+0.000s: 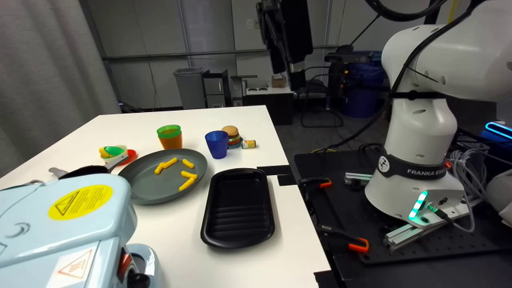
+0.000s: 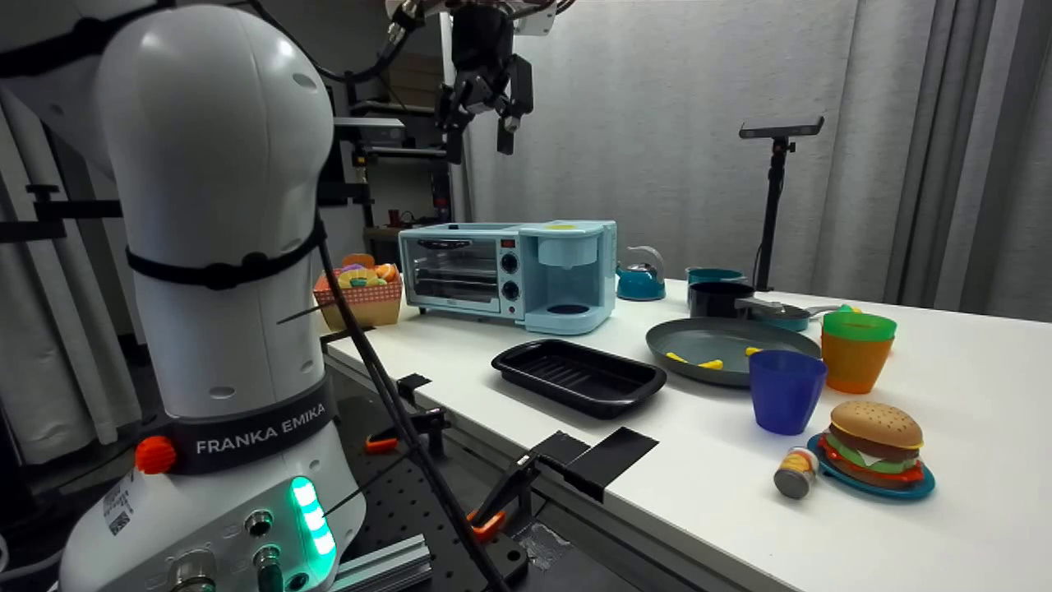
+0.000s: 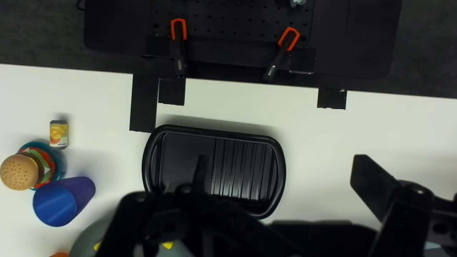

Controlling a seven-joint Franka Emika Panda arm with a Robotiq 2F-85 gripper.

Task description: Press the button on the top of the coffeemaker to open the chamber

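The coffeemaker [image 1: 48, 240] is a large pale blue appliance at the near left in an exterior view, with a yellow sticker [image 1: 81, 202] on its rounded lid. It also stands at the far end of the table in an exterior view [image 2: 571, 275], joined to an oven part with a glass door. A rounded moulded mark [image 1: 16, 230] shows on the lid; I cannot tell if it is the button. The lid looks shut. My gripper [image 2: 480, 146] is open and empty, high above the table and apart from the coffeemaker. Its spread fingers also show in the wrist view [image 3: 282, 159].
A black tray [image 1: 239, 208] lies beside the coffeemaker, under my gripper in the wrist view. A grey plate [image 1: 150, 186] with yellow pieces, a blue cup [image 1: 217, 144], stacked cups [image 1: 170, 138] and a toy burger [image 2: 875, 440] stand farther along. A basket [image 2: 362, 300] and kettle [image 2: 641, 281] flank the appliance.
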